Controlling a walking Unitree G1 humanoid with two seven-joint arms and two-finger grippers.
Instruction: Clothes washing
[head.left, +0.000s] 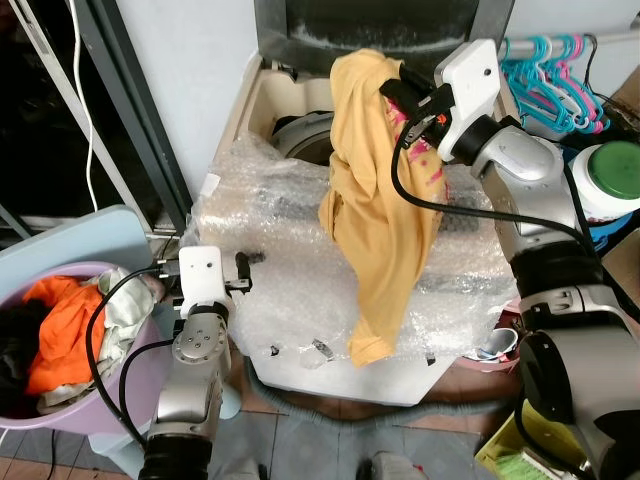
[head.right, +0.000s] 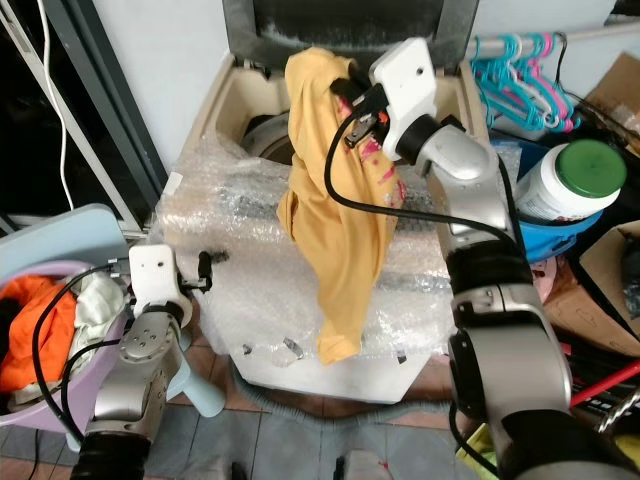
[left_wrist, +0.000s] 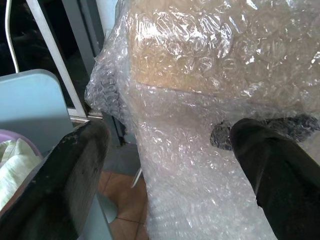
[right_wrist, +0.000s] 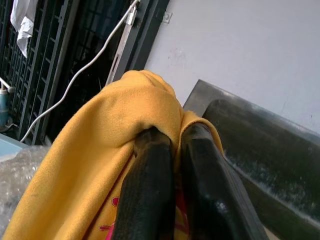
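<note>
At nine o'clock, a lilac laundry basket of clothes. The left hand hangs released beside the bubble-wrapped washing machine. The right hand pinches a yellow garment above, possibly over its drum. Teal hangers at two o'clock.

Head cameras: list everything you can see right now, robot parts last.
Washer: one, cream, lid up, wrapped in bubble wrap.
Garment: one, yellow with pink print, hanging over the washer's front.
Basket: one, lilac, left of the washer, holding orange, black and pale clothes.
Hangers: several, teal and pink, upper right.
Jar: one, white with green lid, right.
Cable: one, white, hanging at left.
Left gripper: open, low beside the washer's front.
Right gripper: shut on the garment, raised above the tub.
</note>
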